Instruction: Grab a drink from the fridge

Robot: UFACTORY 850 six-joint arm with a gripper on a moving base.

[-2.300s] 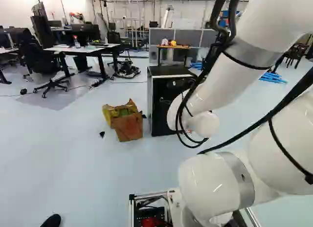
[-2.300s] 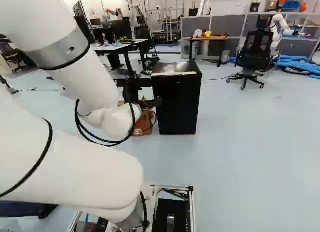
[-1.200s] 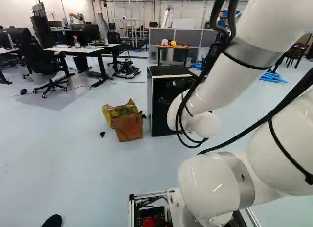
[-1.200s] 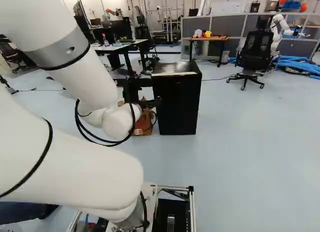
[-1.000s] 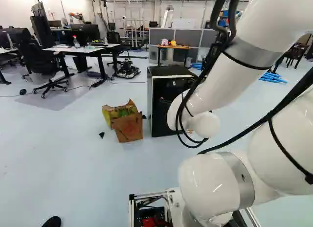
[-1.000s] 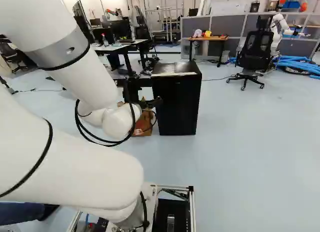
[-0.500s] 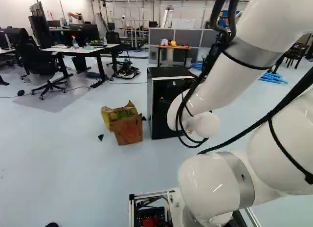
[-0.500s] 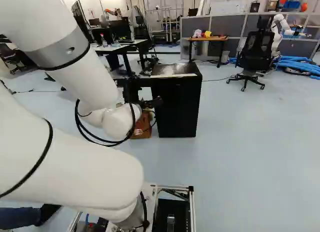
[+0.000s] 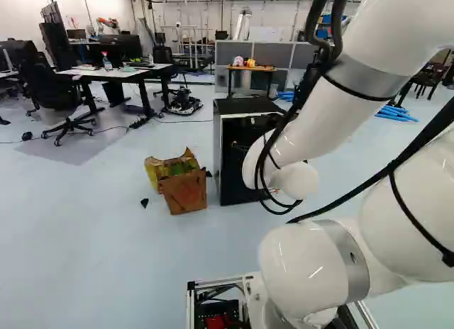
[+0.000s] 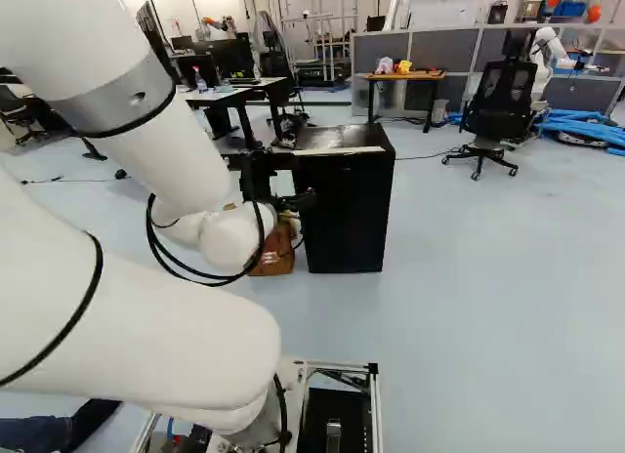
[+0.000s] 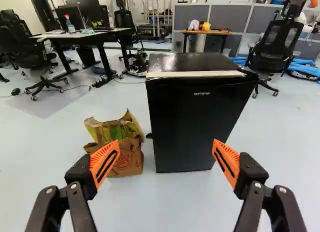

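Black fridge [image 11: 200, 122], paper bag [image 11: 131, 159] beside it, gripper [image 10: 293, 201] spread wide

The black mini fridge [image 11: 200, 122] has a glossy top that mirrors light, a pale matt strip along that top's front edge and a smooth, satin-looking door; the brown bag [image 11: 127, 164] beside it is creased, matt paper, and the floor [image 11: 170, 202] a smooth, faintly shiny sheet. A clear plastic spray bottle [image 11: 71, 29] stands inside the edges of a smooth white desk [image 11: 105, 33], while the arm [image 9: 305, 261] shows glossy white shells and dull metal bands.
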